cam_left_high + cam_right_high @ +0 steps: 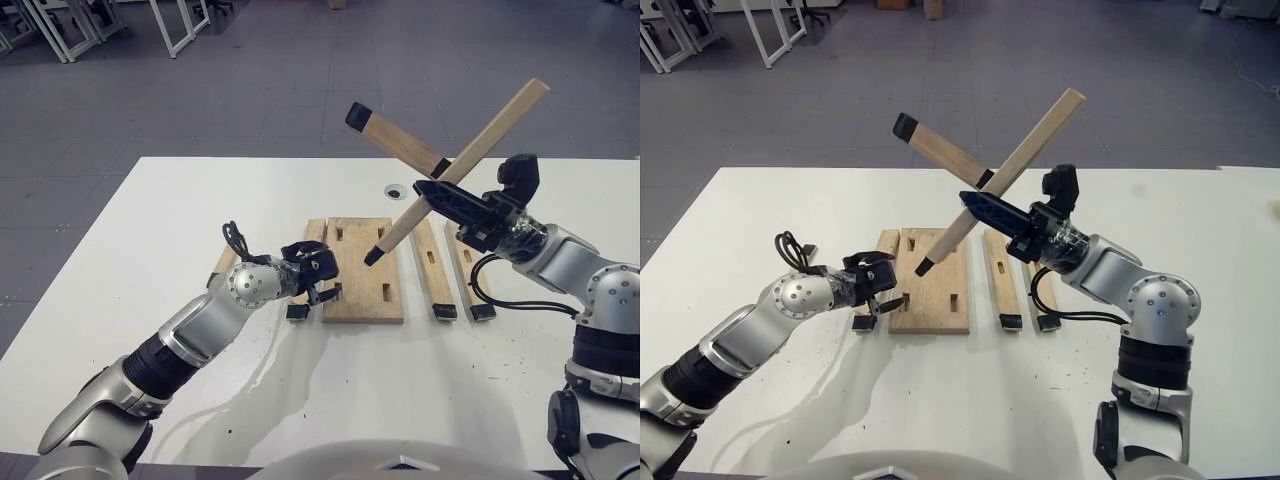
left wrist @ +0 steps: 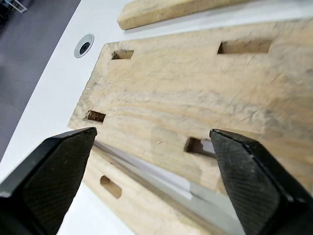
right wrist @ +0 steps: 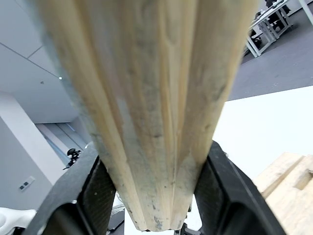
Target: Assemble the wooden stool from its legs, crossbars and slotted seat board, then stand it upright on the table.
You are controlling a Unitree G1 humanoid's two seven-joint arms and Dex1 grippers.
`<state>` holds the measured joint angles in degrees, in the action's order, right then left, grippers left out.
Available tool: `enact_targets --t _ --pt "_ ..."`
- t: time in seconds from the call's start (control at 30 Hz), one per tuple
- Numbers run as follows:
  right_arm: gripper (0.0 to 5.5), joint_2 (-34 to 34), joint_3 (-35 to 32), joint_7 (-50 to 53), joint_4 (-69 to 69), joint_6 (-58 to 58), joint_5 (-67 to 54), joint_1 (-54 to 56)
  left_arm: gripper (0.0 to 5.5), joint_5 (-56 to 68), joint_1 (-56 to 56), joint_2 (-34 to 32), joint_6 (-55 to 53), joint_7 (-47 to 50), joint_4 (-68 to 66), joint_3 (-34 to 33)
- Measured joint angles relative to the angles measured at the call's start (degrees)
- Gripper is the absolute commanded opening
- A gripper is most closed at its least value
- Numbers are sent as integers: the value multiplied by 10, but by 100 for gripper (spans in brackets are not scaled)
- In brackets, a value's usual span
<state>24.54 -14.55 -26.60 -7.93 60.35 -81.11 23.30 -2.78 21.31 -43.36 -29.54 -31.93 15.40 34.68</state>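
Nearest, the left gripper (image 1: 322,272) hangs with fingers spread apart over the left edge of the slotted seat board (image 1: 362,285). The board lies flat mid-table (image 1: 150,230) between loose legs (image 1: 432,265). Farther right, the right gripper (image 1: 447,195) clamps a crossed pair of wooden bars (image 1: 485,138), raised above the board.

We see a white table (image 1: 150,250) with a round cable hole (image 1: 397,190), grey tiled floor (image 1: 250,80) beyond, and white metal furniture frames (image 1: 70,25) at the far left
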Motion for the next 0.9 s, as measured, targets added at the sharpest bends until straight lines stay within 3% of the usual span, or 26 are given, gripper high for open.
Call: enact_targets --t 0.47,0.9 --pt "204 -14 0 8 -3 -17 22 -5 429 -58 -3 45 -16 -59 19 -26" --pt "204 -15 1 10 0 -21 43 -4 429 -111 -48 41 -15 -96 51 -17"
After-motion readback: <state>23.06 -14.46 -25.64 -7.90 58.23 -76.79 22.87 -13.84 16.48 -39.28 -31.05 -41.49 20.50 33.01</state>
